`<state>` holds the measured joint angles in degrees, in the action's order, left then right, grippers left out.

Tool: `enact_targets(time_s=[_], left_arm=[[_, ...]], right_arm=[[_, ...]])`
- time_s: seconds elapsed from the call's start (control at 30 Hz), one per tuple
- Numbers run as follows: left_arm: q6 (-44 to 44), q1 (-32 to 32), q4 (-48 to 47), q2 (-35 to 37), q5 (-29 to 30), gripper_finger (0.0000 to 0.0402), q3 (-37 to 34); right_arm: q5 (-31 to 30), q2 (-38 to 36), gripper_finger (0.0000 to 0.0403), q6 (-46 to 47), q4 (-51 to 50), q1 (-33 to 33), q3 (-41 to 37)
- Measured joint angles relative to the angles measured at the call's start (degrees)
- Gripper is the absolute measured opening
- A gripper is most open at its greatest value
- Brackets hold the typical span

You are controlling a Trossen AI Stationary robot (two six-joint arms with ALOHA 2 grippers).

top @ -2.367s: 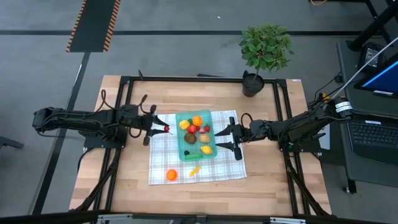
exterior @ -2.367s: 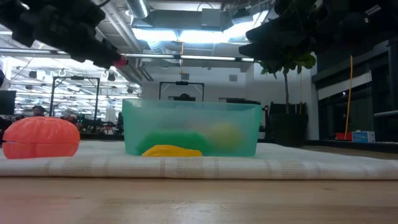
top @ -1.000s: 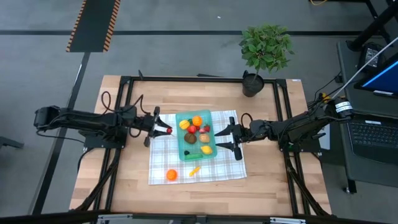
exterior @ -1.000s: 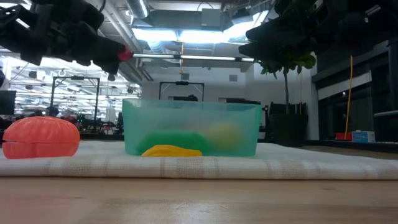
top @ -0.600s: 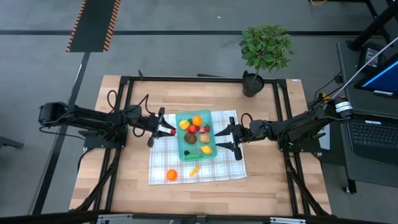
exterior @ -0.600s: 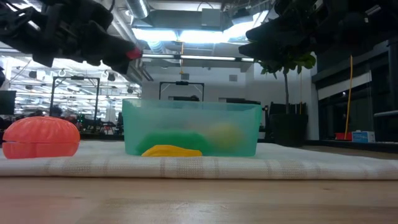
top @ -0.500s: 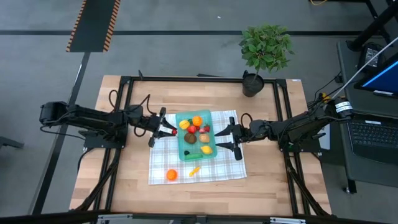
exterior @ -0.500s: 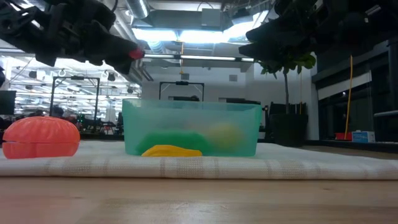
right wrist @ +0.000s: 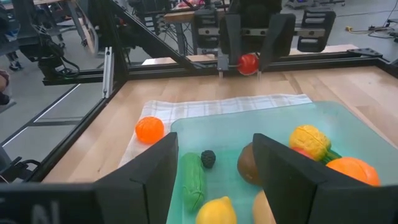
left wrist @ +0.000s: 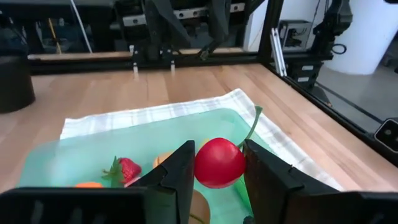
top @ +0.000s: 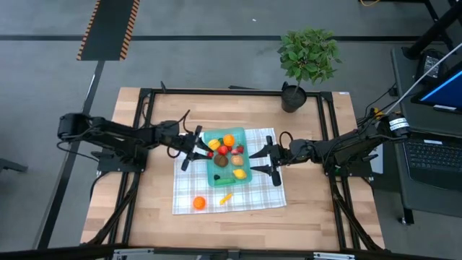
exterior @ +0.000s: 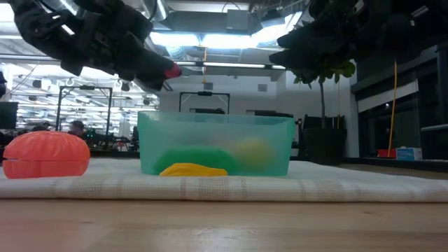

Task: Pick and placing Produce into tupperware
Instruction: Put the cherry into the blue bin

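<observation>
Left end effector pinching red cherry, hovering over tupperware rim. Am aiming release above bare patch inside tupperware, low, avoiding bounce-out. Right end effector spread, waiting beside tupperware's opposite wall.

1. The left gripper has travelled rightward across the counter from well left of the tupperware; its fingertips now reach the container's left rim, where earlier they hung over the checked cloth clear of it
2. The red cherry clamped between its fingers has come along with it and now sits above the tupperware's edge
3. In the low view the dark left arm has spread rightward and fills more of the upper left, with the cherry now above the container's near-left corner
</observation>
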<state>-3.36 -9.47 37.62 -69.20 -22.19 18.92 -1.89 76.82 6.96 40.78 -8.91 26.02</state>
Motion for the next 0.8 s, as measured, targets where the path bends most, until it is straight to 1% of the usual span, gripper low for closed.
enact_targets(time_s=[0.07,0.13,0.3,0.4,0.5,0.6,0.8], left_arm=[[0.0,0.0,-2.8,-0.6,0.0,0.0118,1.2],[-0.1,0.0,-7.6,-1.0,0.1,0.0118,3.1],[-2.1,0.3,-21.0,-1.0,0.7,0.0104,9.4],[-3.3,0.6,-27.0,-1.0,2.9,0.0106,12.3],[-3.4,0.8,-32.6,-1.0,5.7,0.0118,14.2],[-4.3,1.1,-34.2,-1.0,6.6,0.0121,15.0],[-4.7,1.4,-34.3,-1.0,6.7,0.0104,15.3]], right_arm=[[0.0,0.0,0.0209,0.0,-0.1,0.0,0.0],[0.0,0.0,0.0209,0.0,-0.1,0.0,0.0],[0.0,0.0,0.0209,-0.2,-0.2,0.0,0.0],[0.0,0.0,0.0209,-0.2,-0.5,0.0,0.0],[0.0,0.0,0.0209,0.0,-1.4,0.0,0.0],[0.0,0.0,0.0209,0.2,-2.2,0.0,0.0],[0.0,0.0,0.0209,0.2,-2.1,0.0,0.0]])
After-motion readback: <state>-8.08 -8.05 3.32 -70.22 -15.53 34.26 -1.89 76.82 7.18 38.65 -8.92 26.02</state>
